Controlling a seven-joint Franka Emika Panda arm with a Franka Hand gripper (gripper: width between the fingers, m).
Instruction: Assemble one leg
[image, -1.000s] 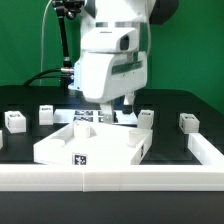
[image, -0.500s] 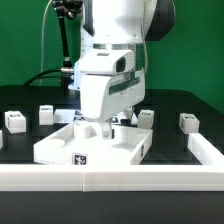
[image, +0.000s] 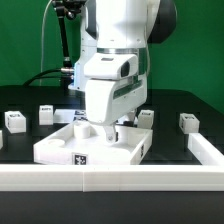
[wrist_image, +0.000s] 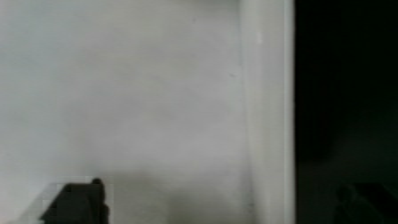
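Several legs, small white tagged blocks, lie on the black table: three at the exterior view's left (image: 14, 120) (image: 46, 113) and two at its right (image: 146, 117) (image: 187, 122). My gripper (image: 105, 129) touches none of them. It is low over the far middle of the large white panel (image: 60, 148), fingers pointing down at it. In the wrist view the blurred white panel surface (wrist_image: 160, 100) fills most of the picture. One dark fingertip (wrist_image: 75, 203) shows well off to the side. The other is lost in the dark strip. The gripper (wrist_image: 201, 208) looks open with the panel's edge between the fingers.
A low white wall (image: 150, 172) runs along the front of the table and up the exterior view's right side (image: 205, 148). The panel carries a marker tag (image: 80, 157) on its front edge. A green backdrop stands behind.
The arm has come down and slightly forward, bringing the gripper from above the panel's far edge to just over the panel. The legs and the panel have not moved.
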